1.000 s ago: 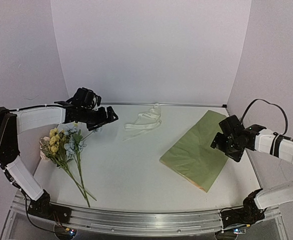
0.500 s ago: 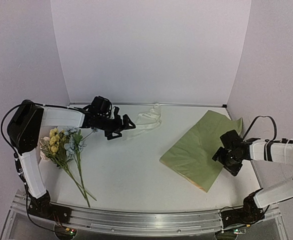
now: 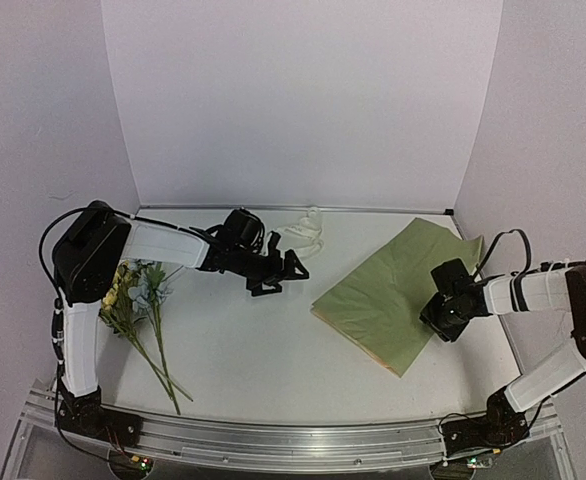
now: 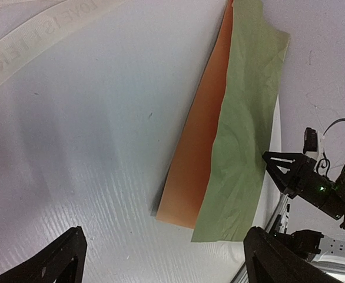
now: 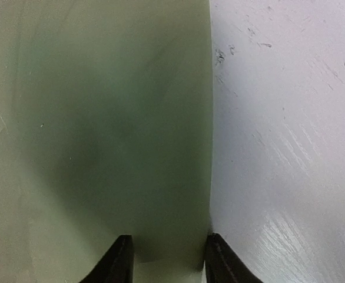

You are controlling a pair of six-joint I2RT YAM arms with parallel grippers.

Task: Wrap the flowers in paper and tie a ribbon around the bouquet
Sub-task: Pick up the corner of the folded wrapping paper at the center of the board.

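Note:
The flowers [image 3: 133, 290] lie at the left of the table, stems toward the front. The ribbon [image 3: 303, 228] lies bunched at the back; its lettered band shows in the left wrist view [image 4: 37, 41]. The olive-green paper [image 3: 388, 295] lies flat at the right, with its tan underside [image 4: 202, 135] lifted along the left edge. My left gripper [image 3: 285, 279] hovers open and empty between ribbon and paper [image 4: 163, 247]. My right gripper [image 3: 441, 318] is down on the paper's right edge. Its jaws are narrowed but apart [image 5: 168, 247], one finger on the paper [image 5: 102, 118], the other at its edge. There is no wrapped bouquet.
White walls close the table [image 3: 243, 340] in at the left, back and right. An aluminium rail [image 3: 273, 440] runs along the front edge by the arm bases. The right arm's cable [image 3: 503, 240] loops above the paper's far corner.
My left arm has swung right from above the flowers to the middle of the table. My right gripper has dropped onto the paper's edge and narrowed its jaws; the paper slid slightly left.

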